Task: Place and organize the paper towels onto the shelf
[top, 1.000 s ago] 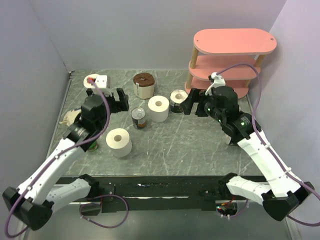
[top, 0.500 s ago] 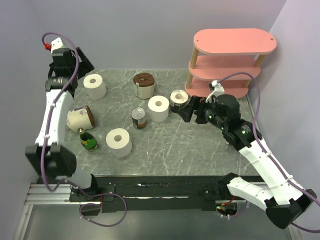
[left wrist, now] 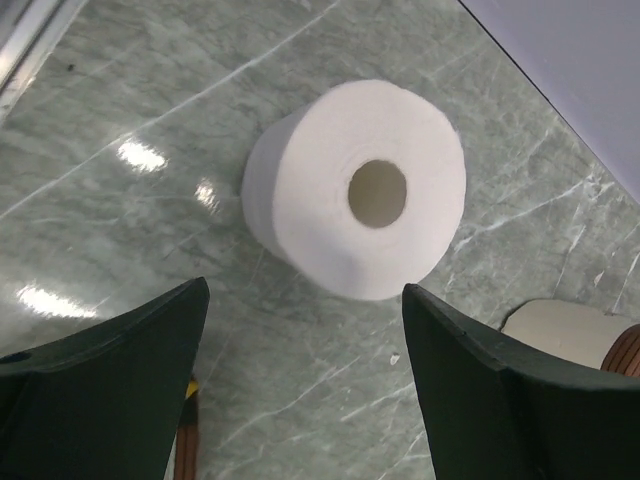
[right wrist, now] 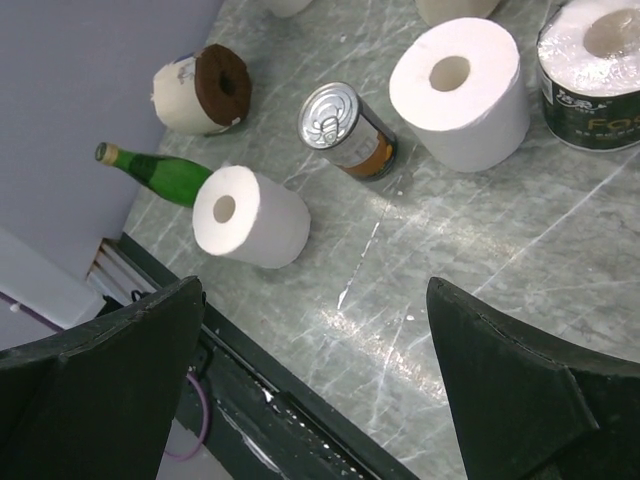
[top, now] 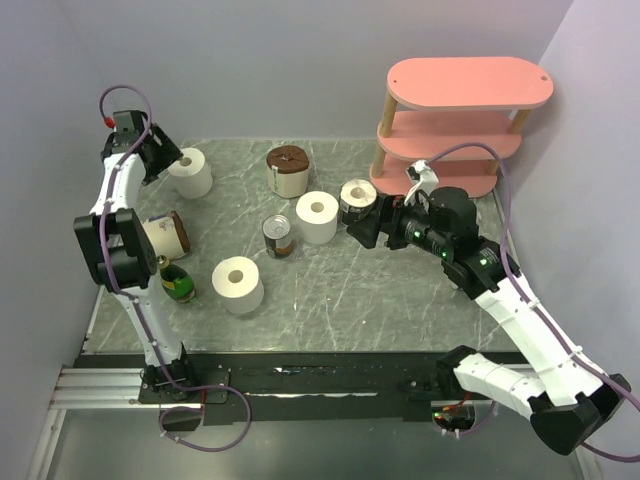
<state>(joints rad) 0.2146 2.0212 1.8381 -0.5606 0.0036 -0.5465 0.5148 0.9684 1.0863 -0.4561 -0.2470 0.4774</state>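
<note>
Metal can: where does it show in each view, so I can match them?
Top external: metal can stands mid-table, just left of a plain white roll.
Left wrist: not in it.
Right wrist: upper middle, left of that roll.
Shared landmark: that white roll.

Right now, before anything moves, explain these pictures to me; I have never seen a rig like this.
Two white robot arms are bolted at the near edge of a marbled table. The wide picture looks down from above and behind them. The other two come from a camera on each wrist, so the dark shapes at the bottom are that claw's own fingers. The left claw faces a white paper towel roll, open; the right claw is open too. Nothing is held. Other rolls, a can and a green bottle lie on the table; no roll shows on the pink shelf.
</note>
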